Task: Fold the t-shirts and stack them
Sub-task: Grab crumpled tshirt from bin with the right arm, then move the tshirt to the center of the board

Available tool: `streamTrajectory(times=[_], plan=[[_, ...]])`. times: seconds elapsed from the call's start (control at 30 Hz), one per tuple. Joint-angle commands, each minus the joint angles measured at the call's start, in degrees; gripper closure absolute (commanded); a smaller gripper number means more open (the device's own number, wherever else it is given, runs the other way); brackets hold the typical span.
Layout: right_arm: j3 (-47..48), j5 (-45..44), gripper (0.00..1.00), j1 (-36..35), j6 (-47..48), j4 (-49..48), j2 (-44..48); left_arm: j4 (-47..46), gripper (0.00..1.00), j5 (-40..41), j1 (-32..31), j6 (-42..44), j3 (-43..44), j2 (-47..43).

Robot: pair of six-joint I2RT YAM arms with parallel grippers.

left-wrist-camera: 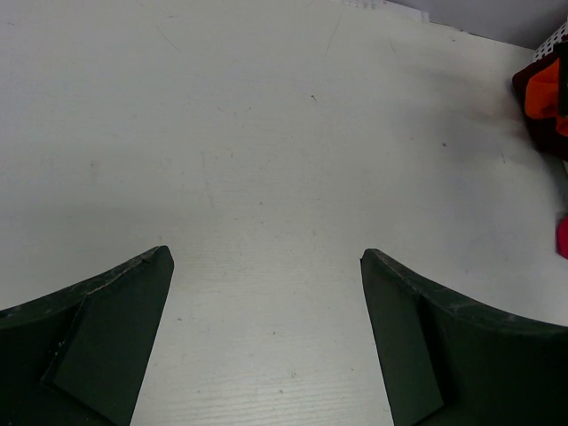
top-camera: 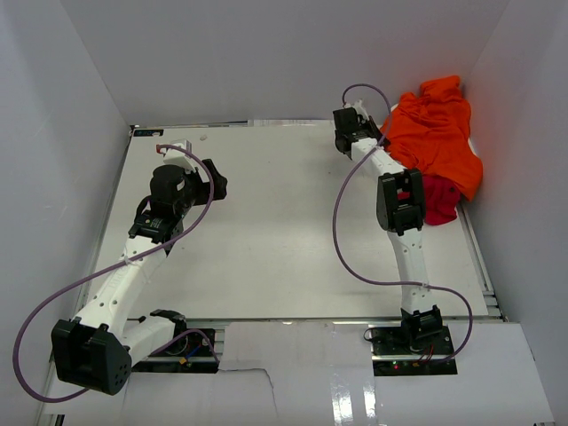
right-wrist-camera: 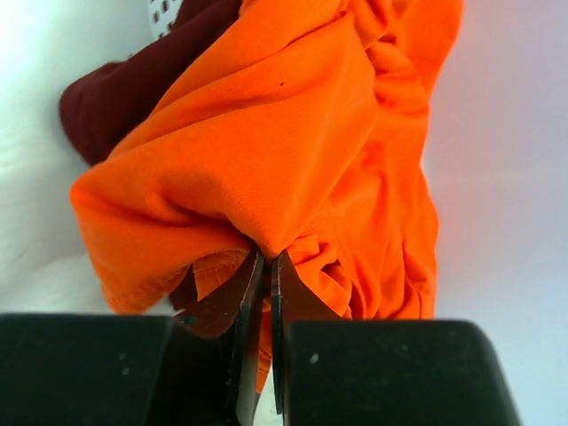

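A crumpled bright orange t-shirt [top-camera: 439, 133] lies heaped at the table's far right corner, over a crimson red t-shirt [top-camera: 441, 202]. In the right wrist view the orange t-shirt [right-wrist-camera: 293, 151] fills the frame, with a dark maroon t-shirt [right-wrist-camera: 124, 93] behind it at upper left. My right gripper [right-wrist-camera: 267, 257] is shut on a pinched fold of the orange cloth. In the top view the right gripper [top-camera: 382, 135] sits at the heap's left edge. My left gripper [left-wrist-camera: 266, 259] hangs open over bare table, far left [top-camera: 216, 182], nothing between its fingers.
White walls close in the table [top-camera: 284, 231] on three sides. A bit of perforated white plastic [right-wrist-camera: 164, 11] shows behind the maroon cloth. The heap's edge shows at the far right of the left wrist view [left-wrist-camera: 546, 93].
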State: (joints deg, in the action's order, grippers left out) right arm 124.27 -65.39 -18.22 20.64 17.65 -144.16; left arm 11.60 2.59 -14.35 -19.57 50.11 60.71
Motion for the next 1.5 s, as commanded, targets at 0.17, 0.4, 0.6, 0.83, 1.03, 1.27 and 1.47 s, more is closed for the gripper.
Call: streamTrajectory(times=[0.17, 0.4, 0.6, 0.83, 1.03, 1.27, 1.47], plan=[[2.91, 11.06, 0.92, -0.15, -11.85, 14.07, 7.22, -0.26, 0.02, 0.4, 0.2, -0.03, 0.96, -0.94], [8.26, 16.16, 0.92, -3.13, -13.61, 21.89, 13.81, -0.17, 0.02, 0.49, 0.11, -0.03, 0.96, -1.12], [10.82, 19.94, 0.92, -4.28, -15.45, 27.69, 22.32, -0.26, 0.02, 0.14, 0.2, -0.03, 0.87, -1.21], [7.83, 32.51, 0.92, -9.63, -16.87, 28.4, 34.81, -0.35, 0.02, -0.04, 0.11, -0.11, 1.13, -1.03], [16.88, 37.41, 0.92, -19.3, -14.93, 29.55, 40.61, -0.43, 0.02, -0.04, 0.2, -0.03, 0.87, -1.47], [0.12, 54.56, 0.92, -20.54, -24.68, 26.47, 54.49, -0.61, 0.02, -0.31, 0.11, -0.2, 0.96, -0.77], [-3.87, 62.65, 0.92, -20.54, -27.5, 25.93, 58.64, -0.61, 0.02, 0.83, 0.2, -0.47, 0.78, -1.82]])
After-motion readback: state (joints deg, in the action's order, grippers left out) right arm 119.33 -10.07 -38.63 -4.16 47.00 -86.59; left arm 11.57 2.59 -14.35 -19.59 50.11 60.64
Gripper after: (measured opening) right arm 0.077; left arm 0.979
